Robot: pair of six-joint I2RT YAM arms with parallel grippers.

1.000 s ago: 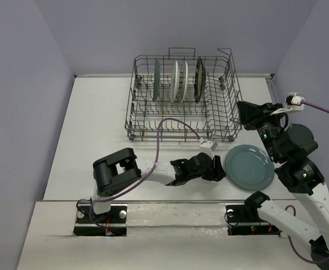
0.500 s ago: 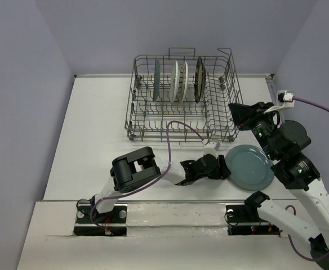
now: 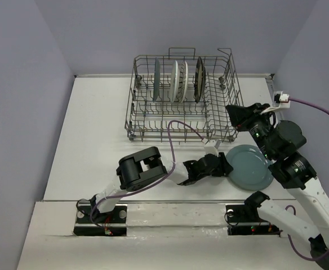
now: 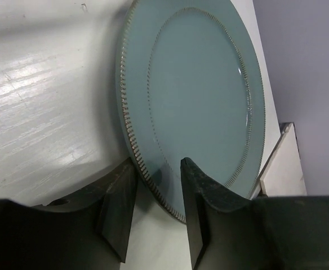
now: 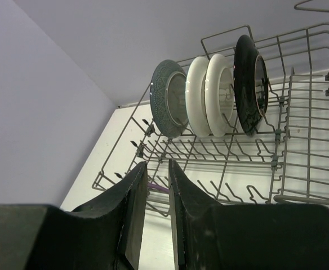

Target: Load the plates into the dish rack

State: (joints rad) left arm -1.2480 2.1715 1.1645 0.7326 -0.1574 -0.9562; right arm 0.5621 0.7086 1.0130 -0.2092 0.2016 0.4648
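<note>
The teal-grey plate (image 3: 252, 169) lies flat on the table in front of the rack's right end. My left gripper (image 3: 226, 166) is open with its jaws astride the plate's left rim; in the left wrist view the plate (image 4: 201, 95) has its ribbed edge between my fingertips (image 4: 158, 174). The dish rack (image 3: 223, 121) holds the blue floral plate (image 3: 156, 79), two white plates (image 3: 176, 80) and the dark glossy plate (image 3: 199, 77) upright. My right gripper (image 3: 231, 114) hovers at the rack's right front corner, empty, its jaws a narrow gap apart (image 5: 158, 163).
The left arm's purple cable (image 3: 178, 126) loops over the table just in front of the rack. The right wrist view shows the rack's tines (image 5: 232, 149) and the standing plates (image 5: 221, 90). The table's near edge (image 3: 170, 201) runs just behind the arm bases. Walls stand on both sides.
My left arm has stretched to the right, bringing its open jaws onto the teal-grey plate's rim. My right gripper has drifted left and slightly down toward the rack's corner.
</note>
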